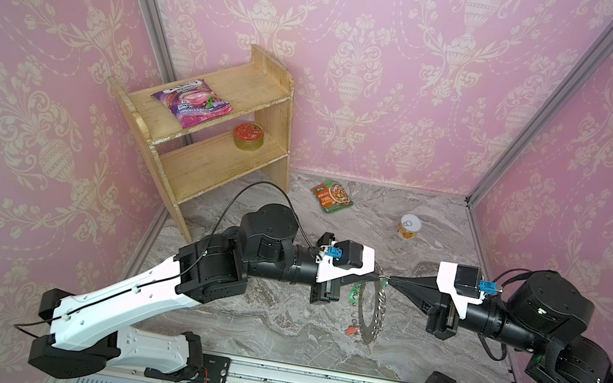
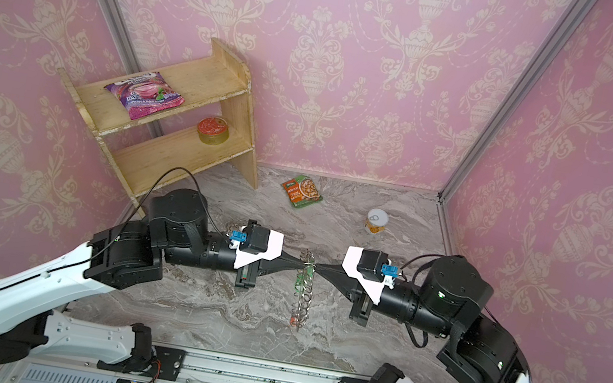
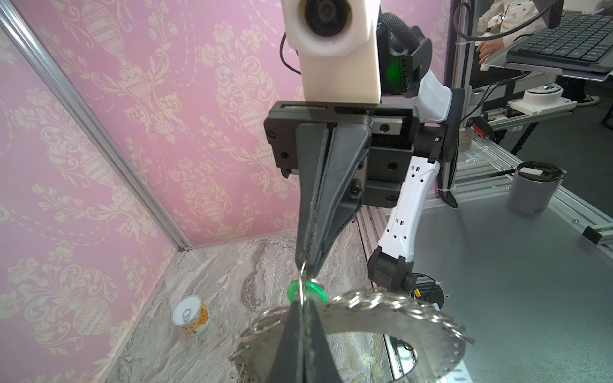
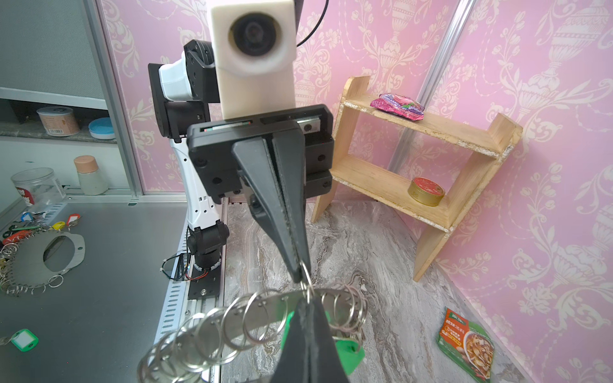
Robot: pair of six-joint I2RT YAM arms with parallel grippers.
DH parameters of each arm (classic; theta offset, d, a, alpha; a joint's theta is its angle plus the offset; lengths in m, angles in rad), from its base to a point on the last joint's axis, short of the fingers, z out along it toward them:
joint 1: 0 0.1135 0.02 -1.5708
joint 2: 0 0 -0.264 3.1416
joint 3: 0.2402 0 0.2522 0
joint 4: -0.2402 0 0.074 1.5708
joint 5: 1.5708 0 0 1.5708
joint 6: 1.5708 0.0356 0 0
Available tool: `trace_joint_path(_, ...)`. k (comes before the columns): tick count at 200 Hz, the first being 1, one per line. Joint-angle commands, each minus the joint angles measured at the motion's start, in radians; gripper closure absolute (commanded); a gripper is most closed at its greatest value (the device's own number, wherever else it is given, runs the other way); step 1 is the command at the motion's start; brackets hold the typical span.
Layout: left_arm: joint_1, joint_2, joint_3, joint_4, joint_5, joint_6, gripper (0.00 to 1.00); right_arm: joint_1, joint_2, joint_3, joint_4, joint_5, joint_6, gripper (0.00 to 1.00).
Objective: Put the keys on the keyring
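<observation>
Ok so, in both top views the left gripper [image 1: 382, 276] and the right gripper [image 1: 393, 279] meet nose to nose above the marble table [image 1: 272, 334]. Each one's fingers are pressed tight together on the same small wire loop at the rim of the keyring [image 1: 380, 310]. The keyring hangs edge-on straight below the fingertips, and its low end is well clear of the table. A green key [image 1: 354, 293] dangles just below the left fingertips. A red key [image 1: 353, 330] sits at the ring's low end, well away from both sets of fingers.

From the left wrist view the left gripper [image 3: 303, 305] shows no gap between its fingers, and the wire loop is pinched right at the tips. The right gripper [image 3: 306, 270] comes in from the opposite side, clamped on that same loop. The green key [image 3: 316, 287] dangles just below the two sets of fingertips. The keyring [image 3: 431, 345] plate fans out beside the left fingers, and a can [image 3: 191, 314] stands on the table well clear of them.

In the right wrist view it's the same story. The right gripper [image 4: 306, 301] and the left gripper [image 4: 300, 270] are both closed tip to tip on the loop. The keyring [image 4: 275, 308] runs crosswise just behind the right fingertips, and the green key [image 4: 348, 351] hangs just beside the right fingers. A wooden shelf [image 4: 431, 127] stands well beyond the fingers.
</observation>
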Motion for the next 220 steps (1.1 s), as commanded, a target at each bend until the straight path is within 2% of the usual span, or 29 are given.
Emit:
trace_joint_path(1,0.022,0.004,0.032,-0.001,0.033,-0.047,1.0,0.009,-0.002,0.032,0.023,-0.028,-0.018,1.0)
trace_joint_path(66,0.066,0.001,0.028,0.04,0.068,-0.108,1.0,0.017,0.0,0.04,-0.014,-0.055,-0.037,1.0)
trace_joint_path(142,0.071,0.01,0.044,0.039,0.083,-0.118,1.0,0.047,0.052,0.08,-0.103,-0.06,-0.072,1.0)
trace_joint_path(220,0.095,0.004,0.043,0.067,0.093,-0.159,1.0,0.152,0.071,0.099,-0.175,0.048,-0.134,1.0)
